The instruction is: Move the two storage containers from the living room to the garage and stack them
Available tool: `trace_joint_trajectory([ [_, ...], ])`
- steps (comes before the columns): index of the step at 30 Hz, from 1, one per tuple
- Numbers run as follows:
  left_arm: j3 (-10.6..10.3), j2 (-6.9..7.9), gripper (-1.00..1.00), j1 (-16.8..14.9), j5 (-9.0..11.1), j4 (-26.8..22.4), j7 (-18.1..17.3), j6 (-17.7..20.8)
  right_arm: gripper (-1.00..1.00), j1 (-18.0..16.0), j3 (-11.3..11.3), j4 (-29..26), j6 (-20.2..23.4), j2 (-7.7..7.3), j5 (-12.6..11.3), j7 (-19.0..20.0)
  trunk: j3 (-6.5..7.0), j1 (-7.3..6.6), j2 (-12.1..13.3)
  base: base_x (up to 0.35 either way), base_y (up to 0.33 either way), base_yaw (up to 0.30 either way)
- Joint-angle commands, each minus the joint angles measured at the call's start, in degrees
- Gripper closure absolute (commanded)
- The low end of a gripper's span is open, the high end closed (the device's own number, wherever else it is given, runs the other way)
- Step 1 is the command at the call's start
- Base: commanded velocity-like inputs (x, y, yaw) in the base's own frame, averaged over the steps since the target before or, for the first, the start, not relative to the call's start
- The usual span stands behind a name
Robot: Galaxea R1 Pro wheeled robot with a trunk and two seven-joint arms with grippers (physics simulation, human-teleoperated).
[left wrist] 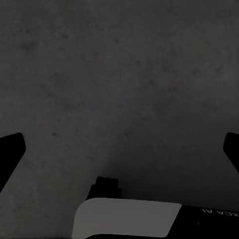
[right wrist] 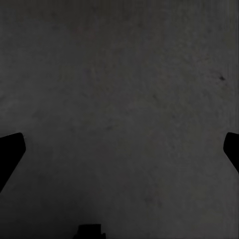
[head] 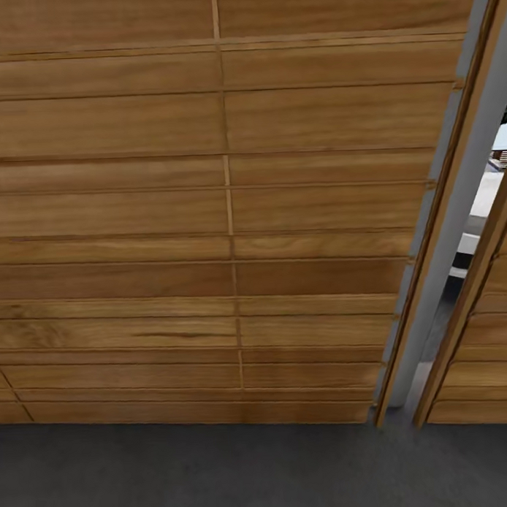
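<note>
Wooden slats fill most of what your head camera sees: a horizontal-slat door [head: 208, 211] in warm brown planks, with a thin vertical seam running down its middle. Its lower edge meets the floor [head: 217, 474], which is dark grey, rough concrete, so you are in the garage, facing the door at close range. To the right of that door stands a pale grey frame post [head: 456, 202], leaning in the picture because of the camera tilt. Beyond the post there is a narrow gap, and through it you can make out a sliver of bright white and dark shapes, too small to name. At the far right edge a second slatted door [head: 491, 347] begins, its planks matching the first.

Your left tool [left wrist: 119, 149] looks straight at the speckled concrete; its two dark fingertips [left wrist: 11, 154] sit at opposite edges of the wrist picture, spread wide with nothing between them. Below them in that picture you see a white and black part of the robot's own body [left wrist: 129, 219] with some lettering on it.

Your right tool [right wrist: 119, 149] is the same: fingertips [right wrist: 10, 154] far apart at the picture's edges, bare grey concrete between them, nothing gripped.

Neither storage container can be placed from these pictures; both tools are empty over the garage floor.
</note>
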Motion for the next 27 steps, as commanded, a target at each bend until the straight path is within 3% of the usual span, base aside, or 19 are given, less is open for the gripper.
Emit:
trace_joint_trajectory([
  [1, 0.2, -0.04, -1.00, 0.0, 0.0, -0.2, 0.0, 0.4, -1.00, 0.0, 0.0, -0.1, 0.3, -0.01, 0.0, 0.0, -0.05, 0.00, 0.0, 0.000, 0.000, 0.296],
  [27, 0.2, -0.10, -1.00, 0.0, 0.0, -0.2, 0.0, 0.2, -1.00, 0.0, -0.1, -0.1, 0.2, -0.01, 0.0, 0.0, -0.05, 0.00, 0.0, 0.000, 0.000, 0.296],
])
